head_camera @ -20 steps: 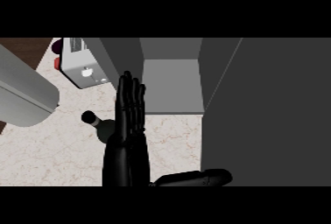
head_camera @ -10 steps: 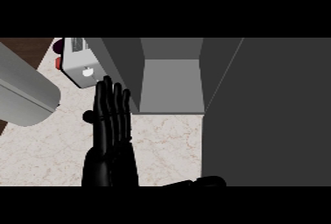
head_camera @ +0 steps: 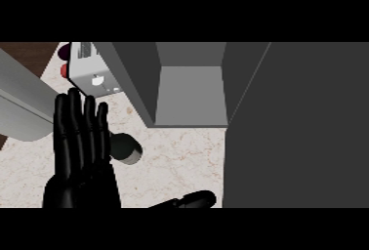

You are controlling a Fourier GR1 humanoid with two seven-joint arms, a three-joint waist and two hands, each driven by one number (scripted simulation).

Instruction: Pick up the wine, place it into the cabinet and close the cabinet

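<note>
Left hand [head_camera: 81, 146] has slid further left since a half-second ago, uncovering more of the wine bottle [head_camera: 127, 149]. Fingers straight, slightly spread, pointing up, holding nothing. Bottle on the marble counter [head_camera: 180, 156] just right of the hand. Digit [head_camera: 189, 200] at bottom edge, which hand's can't tell; right hand's fingers can't tell. Open cabinet [head_camera: 189, 97] beyond; toaster [head_camera: 93, 73] upper left.
</note>
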